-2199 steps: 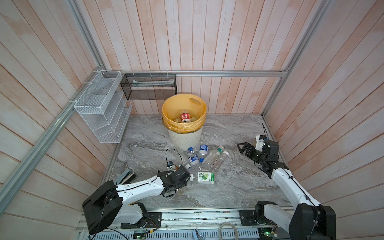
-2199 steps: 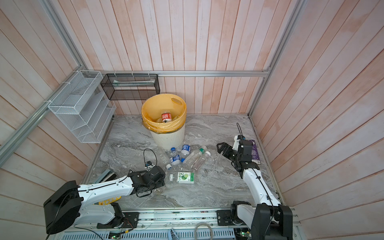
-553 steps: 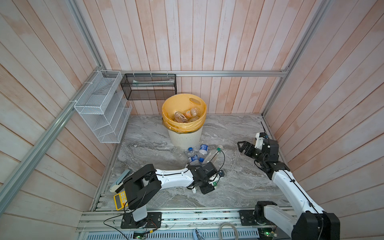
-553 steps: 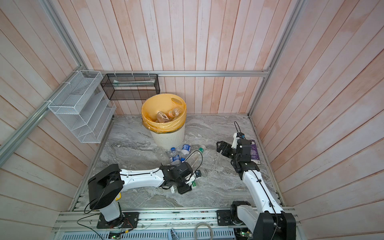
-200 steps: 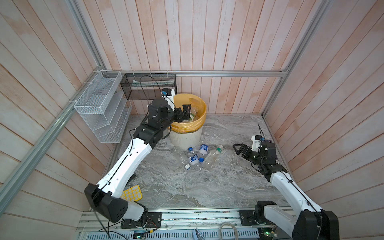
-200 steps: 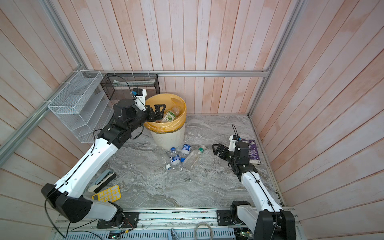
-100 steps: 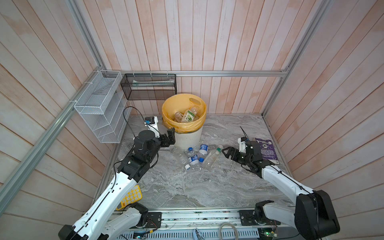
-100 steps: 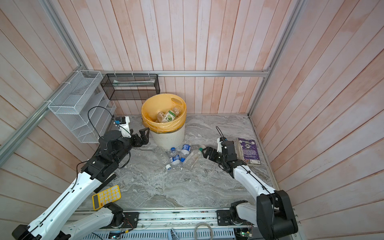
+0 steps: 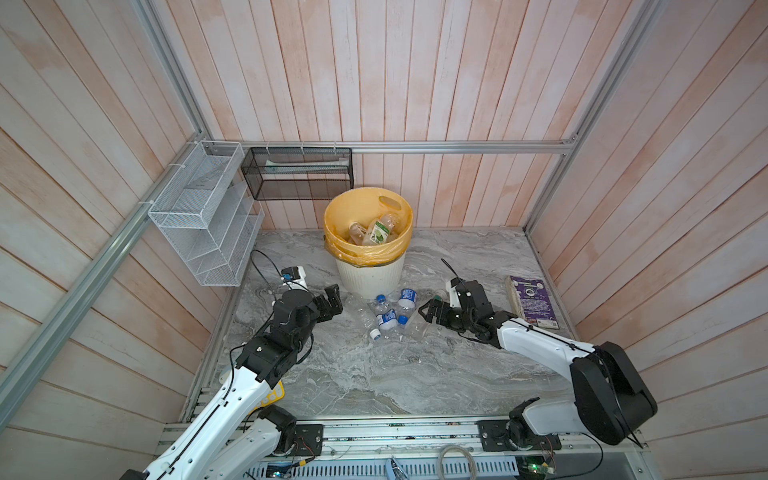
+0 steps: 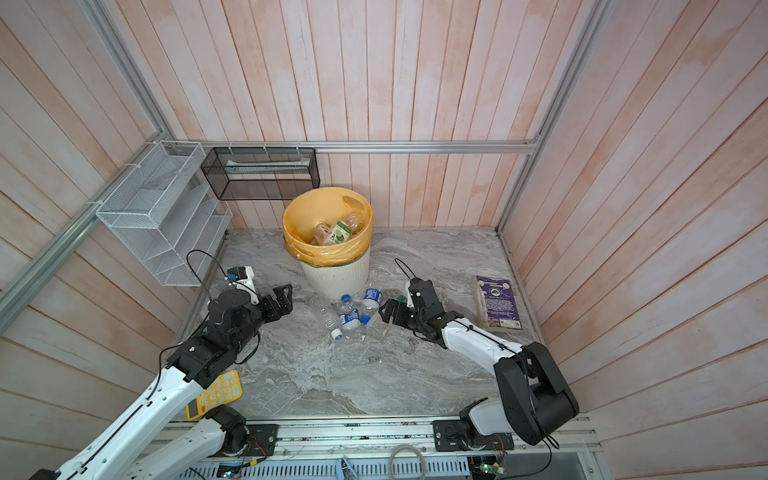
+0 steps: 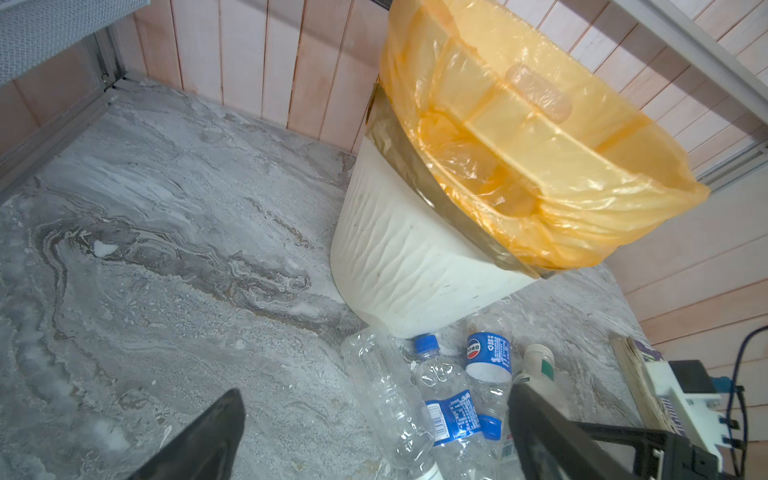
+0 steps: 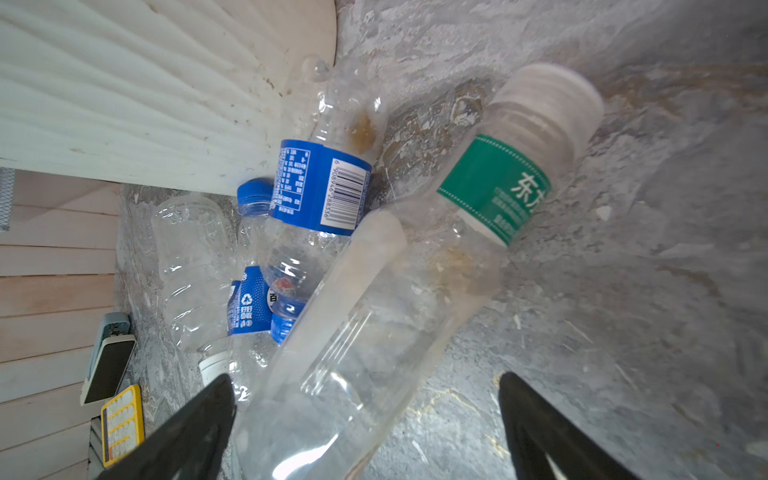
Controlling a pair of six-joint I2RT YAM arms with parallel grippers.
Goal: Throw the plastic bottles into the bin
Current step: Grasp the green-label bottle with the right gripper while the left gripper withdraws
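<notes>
The bin [image 9: 370,274] [image 10: 334,278], cream with a yellow-orange bag, stands at the back and holds several bottles [image 9: 376,232]. On the floor in front of it lie more plastic bottles [image 9: 388,318]: a clear one with a white cap [image 11: 386,395], two with blue labels [image 11: 449,407] [image 12: 320,187], and a green-labelled one [image 12: 490,191]. My left gripper [image 9: 332,305] [image 11: 376,395] hangs open just left of the pile, holding nothing. My right gripper [image 9: 428,316] [image 12: 363,380] is open, and the base of the green-labelled bottle lies between its fingers, ungripped.
A purple book [image 9: 532,301] lies by the right wall. A yellow calculator [image 10: 214,395] sits under my left arm. A white wire rack [image 9: 203,224] and a black mesh basket [image 9: 297,174] hang on the walls behind the bin.
My left gripper has come down from over the bin to floor level left of the pile. My right gripper has slid left to the green-labelled bottle.
</notes>
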